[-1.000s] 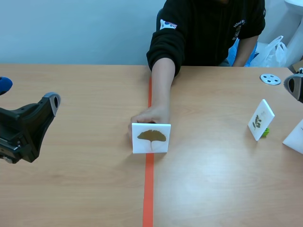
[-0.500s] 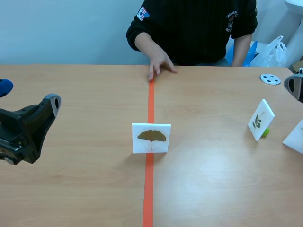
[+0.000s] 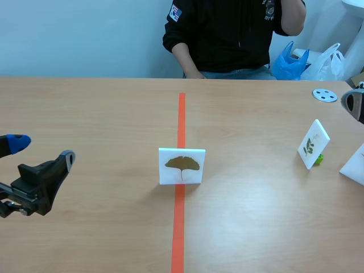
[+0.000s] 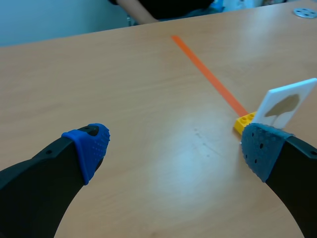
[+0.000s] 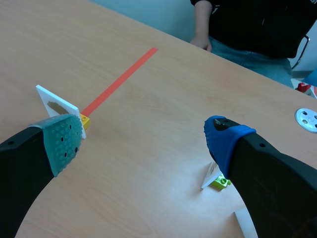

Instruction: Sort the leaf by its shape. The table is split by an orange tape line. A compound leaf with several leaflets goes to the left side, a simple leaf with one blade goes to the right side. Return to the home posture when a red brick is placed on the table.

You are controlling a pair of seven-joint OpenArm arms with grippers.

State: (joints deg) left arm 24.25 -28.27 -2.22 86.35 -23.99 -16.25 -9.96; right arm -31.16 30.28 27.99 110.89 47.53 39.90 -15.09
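Observation:
A white card (image 3: pixel 181 166) bearing a single fan-shaped leaf stands upright on the orange tape line (image 3: pixel 181 119) at the table's middle, propped on a small yellow brick (image 4: pixel 246 122). My left gripper (image 3: pixel 40 151) hangs low at the left, well apart from the card, open with nothing between its fingers. In the left wrist view the card (image 4: pixel 286 104) stands ahead of the gripper (image 4: pixel 176 148), just beyond one fingertip. My right gripper (image 5: pixel 143 141) is open and empty too, with the card (image 5: pixel 56 104) ahead of it beside the grey-green pad.
On the right side stands a second card (image 3: pixel 313 143) with a compound leaf on a green brick, and another white card (image 3: pixel 355 165) at the edge. A grey disc (image 3: pixel 325 95) lies far right. A person (image 3: pixel 233 34) sits across the table.
The person's hand let go of the fan-leaf card and drew back off the table. My left gripper has dropped lower. The card has stayed in place.

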